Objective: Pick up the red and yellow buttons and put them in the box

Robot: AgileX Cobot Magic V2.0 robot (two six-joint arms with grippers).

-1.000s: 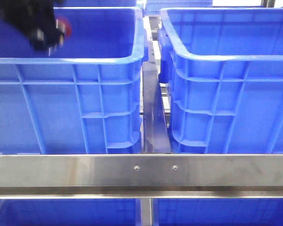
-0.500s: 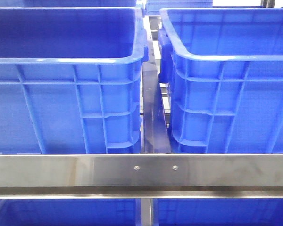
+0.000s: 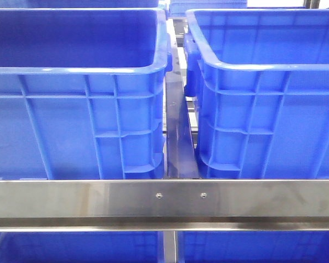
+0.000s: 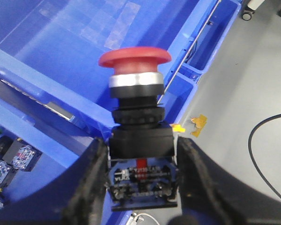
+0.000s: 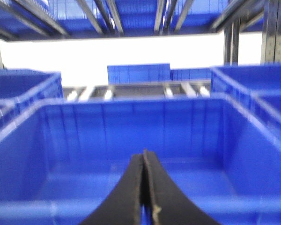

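Fingers (image 4: 91, 187) of our left claw (image 4: 141, 187) clench the black contact block of the red button (image 4: 135, 58), whose long axis runs straight out from the claw, mushroom cap farthest from us. Just past that cap we see the blue box (image 4: 75, 42), its open floor lying under and beyond the button, while the rim (image 4: 196, 75) and the grey floor (image 4: 253, 84) fall off to one side. So we judge the drop turns on keeping the cap over the box's hollow and not over that rim. Our right claw (image 5: 145, 197) is pressed shut on nothing, pointing into another blue crate (image 5: 131, 136). In the front view neither claw shows, only the two crates (image 3: 98, 71). We cannot find the yellow button.
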